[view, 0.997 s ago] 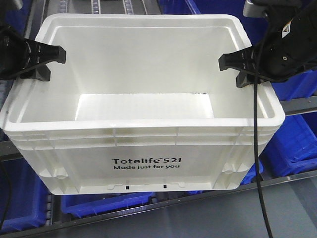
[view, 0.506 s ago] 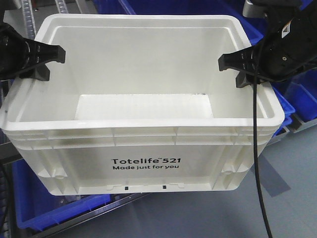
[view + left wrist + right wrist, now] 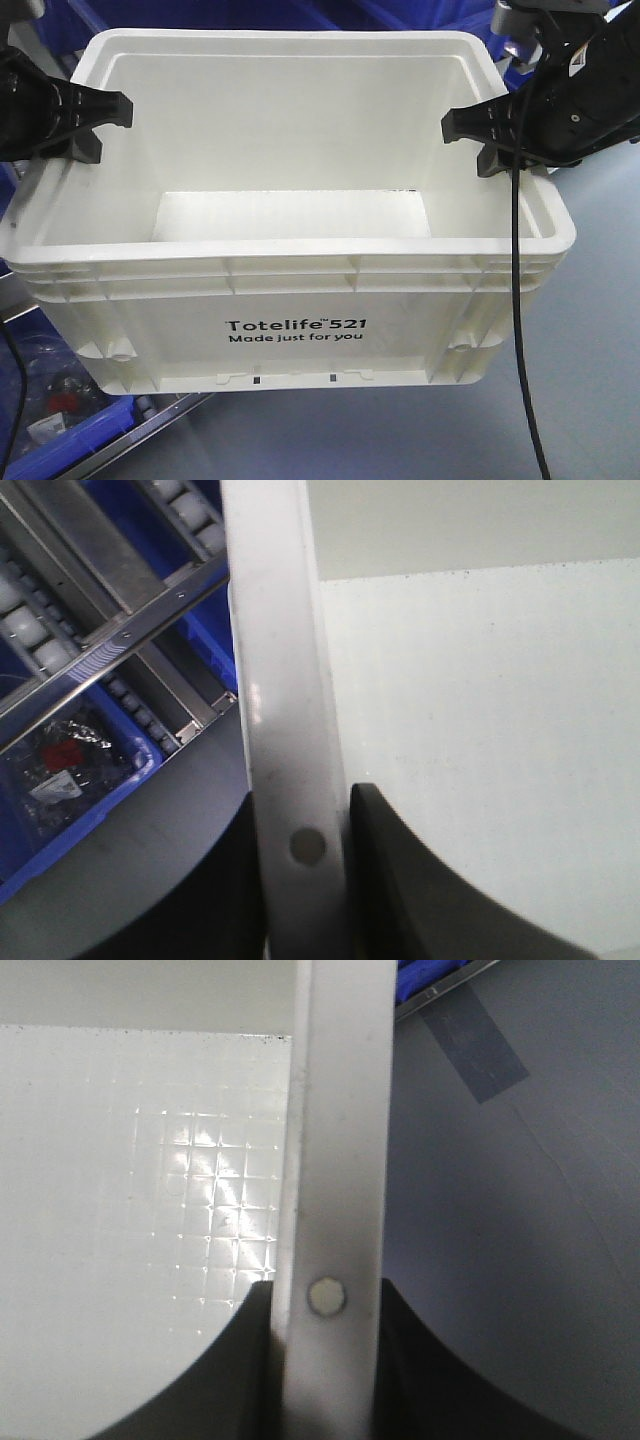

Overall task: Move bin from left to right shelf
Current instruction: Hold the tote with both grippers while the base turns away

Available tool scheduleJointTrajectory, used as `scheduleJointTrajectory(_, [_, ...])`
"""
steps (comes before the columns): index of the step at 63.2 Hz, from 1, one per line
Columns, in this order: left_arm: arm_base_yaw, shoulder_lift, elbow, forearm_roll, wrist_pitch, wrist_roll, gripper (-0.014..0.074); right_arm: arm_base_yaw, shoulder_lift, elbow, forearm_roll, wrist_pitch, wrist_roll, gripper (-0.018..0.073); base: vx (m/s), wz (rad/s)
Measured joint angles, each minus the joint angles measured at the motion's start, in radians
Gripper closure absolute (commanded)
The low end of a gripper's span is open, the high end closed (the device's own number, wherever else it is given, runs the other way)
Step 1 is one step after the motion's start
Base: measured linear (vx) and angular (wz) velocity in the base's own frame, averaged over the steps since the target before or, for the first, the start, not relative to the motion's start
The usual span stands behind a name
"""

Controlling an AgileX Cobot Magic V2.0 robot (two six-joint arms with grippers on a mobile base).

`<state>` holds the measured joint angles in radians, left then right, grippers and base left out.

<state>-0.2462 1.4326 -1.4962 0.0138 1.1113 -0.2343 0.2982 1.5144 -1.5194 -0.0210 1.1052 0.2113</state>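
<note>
**Grey floor showing around the white bin held at both ends**

Grey floor (image 3: 600, 330) fills the right and lower part of the front view. Blue tubs (image 3: 60, 440) are cut off at the lower left corner and along the top edge. What lies bagged in the lower-left tub is too blurred to name. From the left wrist, a roller rack (image 3: 100, 630) runs off the frame at an angle, and only part of it shows. Both arms are cropped at the picture edges. A black cable (image 3: 517, 330) hangs across the bin's right front corner and hides a strip of it. The right wrist view catches a patch of tape (image 3: 475, 1045) on the floor.

The bin (image 3: 300, 300) sits in the middle of the front view, over the floor and between the two arms. It is a big white rectangular tote with a thick ribbed rim and a bare inside. "Totelife 521 Made just for you" is printed in black on the near wall. The left claw (image 3: 105, 130) is clamped on the left end wall, one finger inside and one outside. Its wrist view shows the dark fingers pressed against both faces of the rim (image 3: 300, 880). The right claw (image 3: 470, 142) pinches the right end wall the same way (image 3: 325, 1360).

A second ago, metal shelf rails and blue tubs crowded in below the bin and to its right. Now that side is open floor, and the tubs have slid off to the left. Bin and claws keep the same place in the picture, and the grip looks unchanged.
</note>
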Motion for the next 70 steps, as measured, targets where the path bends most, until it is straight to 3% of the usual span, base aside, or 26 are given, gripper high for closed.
scheduleJointTrajectory(70, [0.000, 0.000, 0.000, -0.001, 0.000, 0.000, 0.0486, 0.000, 0.000, 0.000, 0.000, 0.001, 0.000, 0.0498, 0.04, -0.44])
